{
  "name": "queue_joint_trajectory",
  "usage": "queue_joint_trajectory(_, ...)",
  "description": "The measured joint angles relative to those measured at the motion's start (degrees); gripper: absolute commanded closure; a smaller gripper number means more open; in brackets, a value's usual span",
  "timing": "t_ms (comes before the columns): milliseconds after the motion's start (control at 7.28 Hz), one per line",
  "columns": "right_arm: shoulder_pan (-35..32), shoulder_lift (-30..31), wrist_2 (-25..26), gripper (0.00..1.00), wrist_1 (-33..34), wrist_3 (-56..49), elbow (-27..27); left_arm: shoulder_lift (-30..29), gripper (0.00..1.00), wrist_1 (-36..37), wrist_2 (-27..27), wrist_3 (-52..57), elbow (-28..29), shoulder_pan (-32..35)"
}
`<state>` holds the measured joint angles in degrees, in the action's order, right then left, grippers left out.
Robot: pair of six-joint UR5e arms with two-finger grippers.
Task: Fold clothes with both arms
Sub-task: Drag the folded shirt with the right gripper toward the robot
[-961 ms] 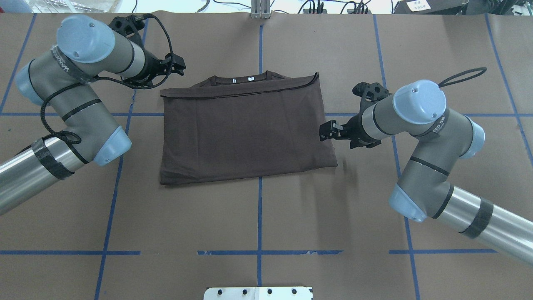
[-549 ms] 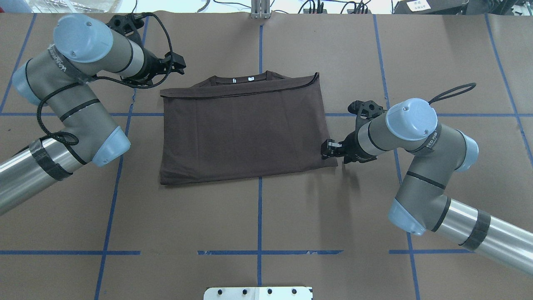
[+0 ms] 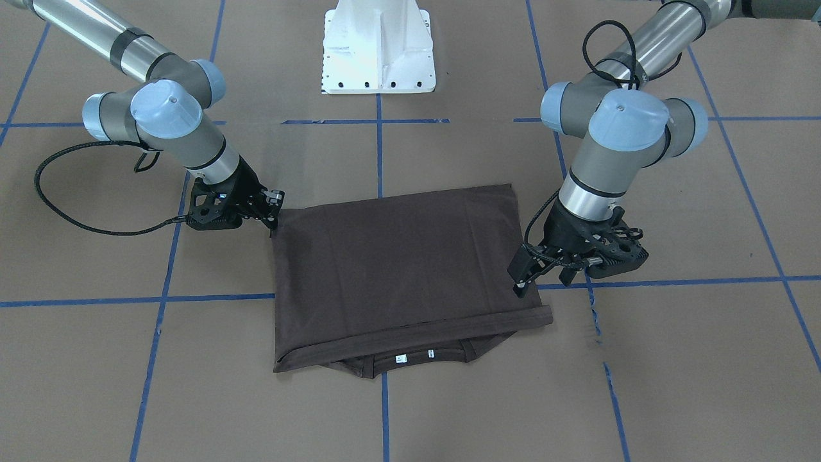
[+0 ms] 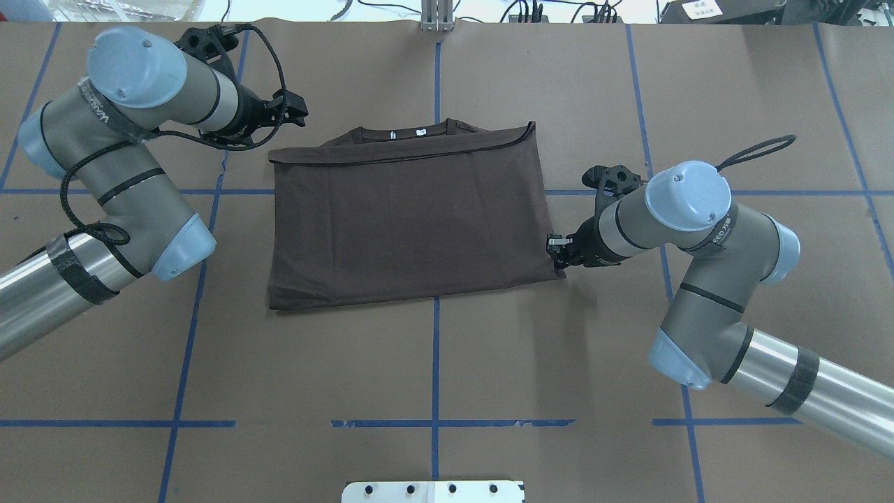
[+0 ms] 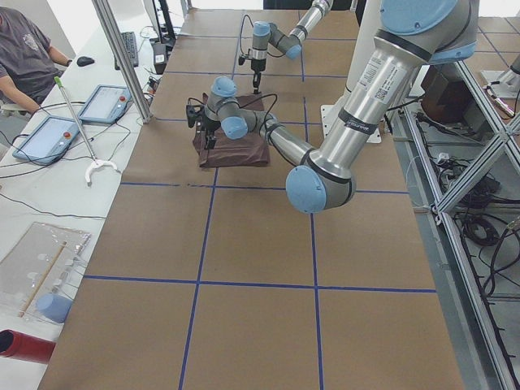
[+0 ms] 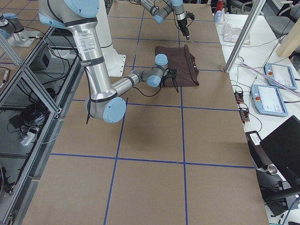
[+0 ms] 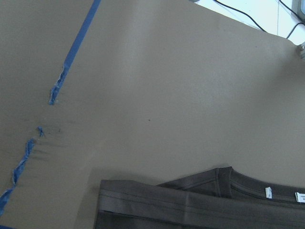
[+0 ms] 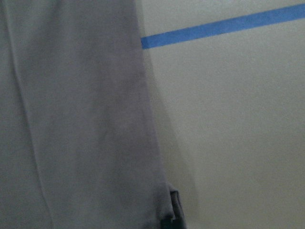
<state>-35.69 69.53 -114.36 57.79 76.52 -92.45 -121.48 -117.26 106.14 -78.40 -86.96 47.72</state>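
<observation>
The clothes are one dark brown T-shirt [image 4: 412, 216] folded flat into a rectangle at mid-table. Its collar and white tags [image 4: 419, 131] peek out at the far edge. My right gripper [image 4: 557, 253] is low at the shirt's near right corner [image 3: 282, 215], and its fingers are closed on the cloth. The cloth edge fills the right wrist view [image 8: 71, 119]. My left gripper [image 4: 299, 110] hovers open beside the shirt's far left corner, clear of the cloth. That corner and the collar [image 7: 224, 179] appear in the left wrist view. From the front, the left gripper [image 3: 542, 282] stands beside the shirt [image 3: 397, 263].
Blue tape lines [image 4: 435, 349] cross the brown table cover. The white pedestal base [image 3: 378, 45] stands at the robot's side. Cables [image 4: 559, 10] lie past the far edge. A person [image 5: 28, 49] and tablets [image 5: 45, 138] are at a side bench.
My right gripper has slid along the shirt's right edge toward the robot and now rests at the near right corner. The left arm has barely shifted. The shirt has not moved.
</observation>
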Motion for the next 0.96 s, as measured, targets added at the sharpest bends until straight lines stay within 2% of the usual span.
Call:
queue_joint_trajectory(275,-0.13,0.31,-0.19,1.0,-0.02,0.17,-0.99,0.01,0.0,0.08,-0.42,-0.16,-0.09,0.0)
queue_joint_trajectory(412,0.51,2.4,-0.23,1.0,-0.04,0.51,-3.65,0.02,0.0,0.09,-0.53,-0.22,-0.12,0.0)
queue_joint_trajectory(961,11.13,18.95,1.46,1.0,-0.11,3.06,-22.48,0.06,0.0,-0.02,-1.8,-0.49,-0.27,-0.14)
